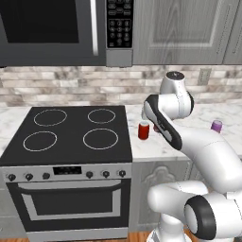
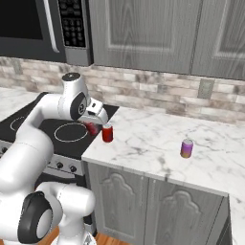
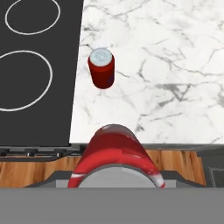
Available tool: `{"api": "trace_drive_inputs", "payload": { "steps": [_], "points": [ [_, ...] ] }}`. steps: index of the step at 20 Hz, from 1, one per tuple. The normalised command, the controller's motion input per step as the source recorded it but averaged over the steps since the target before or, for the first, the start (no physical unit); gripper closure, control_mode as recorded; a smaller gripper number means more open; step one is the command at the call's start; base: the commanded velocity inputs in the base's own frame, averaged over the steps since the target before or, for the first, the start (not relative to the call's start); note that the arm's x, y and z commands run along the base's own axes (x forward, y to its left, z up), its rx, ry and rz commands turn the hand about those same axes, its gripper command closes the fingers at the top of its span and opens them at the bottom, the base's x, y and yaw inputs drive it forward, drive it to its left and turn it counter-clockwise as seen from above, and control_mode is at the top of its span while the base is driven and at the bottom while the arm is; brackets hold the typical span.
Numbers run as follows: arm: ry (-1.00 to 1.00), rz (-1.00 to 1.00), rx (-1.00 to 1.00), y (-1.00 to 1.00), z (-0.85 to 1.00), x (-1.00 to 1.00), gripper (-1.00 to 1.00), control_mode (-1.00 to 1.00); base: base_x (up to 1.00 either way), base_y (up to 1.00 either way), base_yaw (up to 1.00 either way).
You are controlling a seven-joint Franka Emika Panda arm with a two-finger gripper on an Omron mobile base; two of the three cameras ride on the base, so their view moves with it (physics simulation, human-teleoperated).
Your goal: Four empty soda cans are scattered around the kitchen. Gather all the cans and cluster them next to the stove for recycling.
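One red soda can [image 3: 102, 68] stands upright on the white marble counter, just right of the stove [image 1: 78, 127] with its black cooktop. It also shows in both base views [image 1: 143, 130] [image 2: 107, 133]. My gripper [image 2: 92, 125] is shut on a second red soda can [image 3: 116, 153], which looms large and close in the hand view. This held can [image 2: 90, 128] hangs above the counter's front edge, beside the stove's right rim and just short of the standing can. In the left base view my forearm hides most of the held can.
A purple can [image 1: 216, 125] [image 2: 187, 148] stands farther right on the marble counter [image 2: 158, 139]. A microwave [image 1: 52, 28] hangs over the stove, and grey cabinets sit above the counter. Wood floor [image 3: 35, 168] lies below the counter's front edge.
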Motion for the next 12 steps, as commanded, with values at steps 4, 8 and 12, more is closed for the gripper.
{"api": "trace_drive_inputs", "payload": {
  "steps": [4, 8, 12],
  "points": [
    [0.00, 0.00, 0.00, 0.00, 0.00, 0.00, 1.00, 1.00, 0.15, -0.05, 0.00],
    [0.08, 0.00, 0.00, -0.01, -0.34, 0.10, 1.00, -1.00, 0.00, 0.00, 0.00],
    [0.10, 0.00, 0.00, 0.00, -0.34, 0.08, 1.00, -1.00, 0.00, 0.00, 0.00]
  ]
}}
